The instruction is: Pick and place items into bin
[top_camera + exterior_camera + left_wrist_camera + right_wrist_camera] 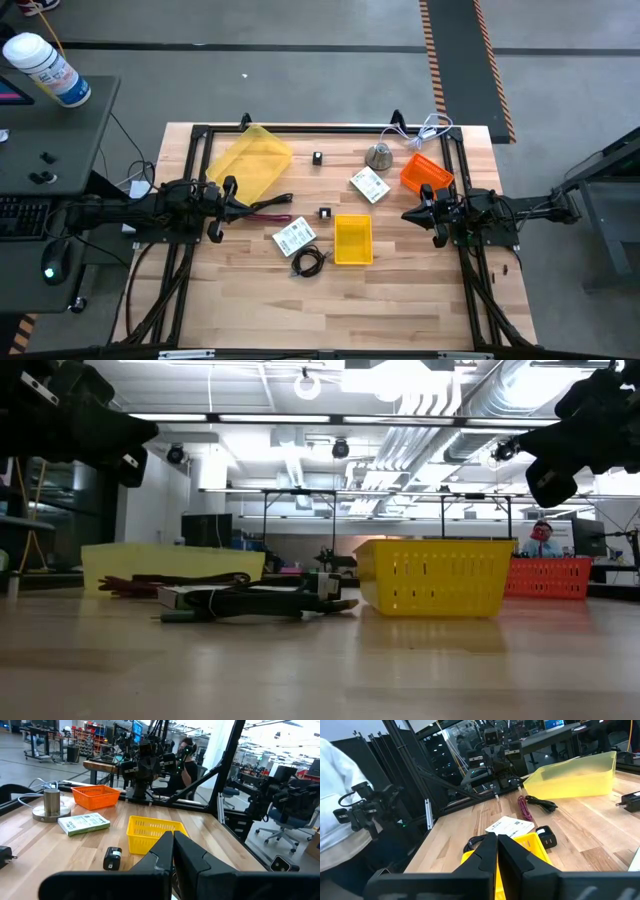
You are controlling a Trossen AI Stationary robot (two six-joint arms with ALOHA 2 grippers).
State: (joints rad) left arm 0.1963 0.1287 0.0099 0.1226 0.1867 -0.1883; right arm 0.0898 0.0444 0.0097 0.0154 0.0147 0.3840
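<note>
Both grippers hover above the table, shut and touching nothing. My left gripper point(238, 205) point(173, 854) is over the dark-red cable point(268, 214) point(524, 808). My right gripper point(407, 214) point(497, 854) is beside the small yellow basket point(352, 240) point(150, 832). One white packet point(294, 237) point(509, 826) lies flat near the coiled black cable point(308, 263). The other packet point(370, 185) point(83, 824) lies near the grey cone point(379, 155). One black block point(325, 213) point(112, 858) sits mid-table, another point(318, 158) farther back.
A large yellow translucent bin point(250, 160) point(575, 775) sits at the far left of the table. An orange basket point(425, 172) point(96, 796) sits at the far right, with white cable behind it. A black frame runs along the table's sides. A person sits beyond the table.
</note>
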